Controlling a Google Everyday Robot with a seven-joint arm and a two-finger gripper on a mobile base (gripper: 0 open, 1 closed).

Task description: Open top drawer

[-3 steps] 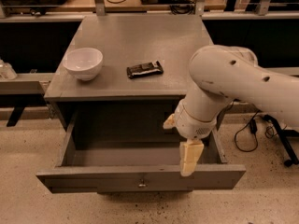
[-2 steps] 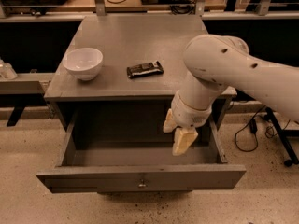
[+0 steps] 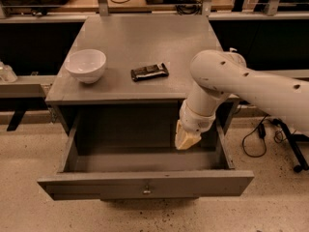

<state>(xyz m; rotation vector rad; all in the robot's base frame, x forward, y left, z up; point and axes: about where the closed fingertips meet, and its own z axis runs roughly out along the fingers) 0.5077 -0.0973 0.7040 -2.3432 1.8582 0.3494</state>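
The top drawer (image 3: 145, 181) is a wide grey front with a small metal knob (image 3: 146, 190) at its middle. It stands pulled far out of the grey cabinet (image 3: 145, 37), and its deep grey box interior shows with nothing in it. My white arm comes in from the right. My gripper (image 3: 186, 138), with tan tips, hangs over the right part of the drawer's interior. It is apart from the drawer front and the knob.
A white bowl (image 3: 86, 64) and a dark wrapped snack bar (image 3: 149, 71) sit on the cabinet top. Black cables (image 3: 256, 139) and a stand's foot lie on the speckled floor at the right. A bench with metal posts runs along the back.
My gripper has come down and moved back from just above the drawer front toward the cabinet. The drawer has stayed open, and the bowl and bar have not moved.
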